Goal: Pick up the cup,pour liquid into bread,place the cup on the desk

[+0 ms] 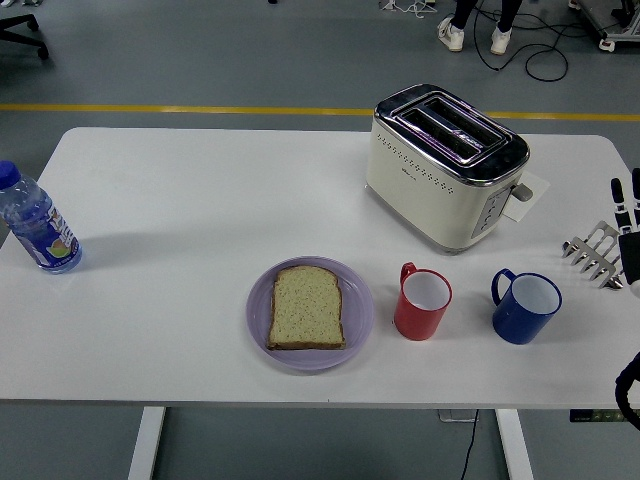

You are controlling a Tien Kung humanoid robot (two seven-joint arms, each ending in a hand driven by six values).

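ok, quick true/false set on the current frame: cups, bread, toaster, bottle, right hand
1. The bread slice lies on the purple plate. True.
2. The red cup stands to the right of the blue cup. False: the red one is on the left, next to the plate.
3. The toaster has bread in its slots. False: both slots look empty.
4. The water bottle stands at the table's left edge. True.
5. The right hand grips the blue cup. False: it is at the right edge, apart from both cups.
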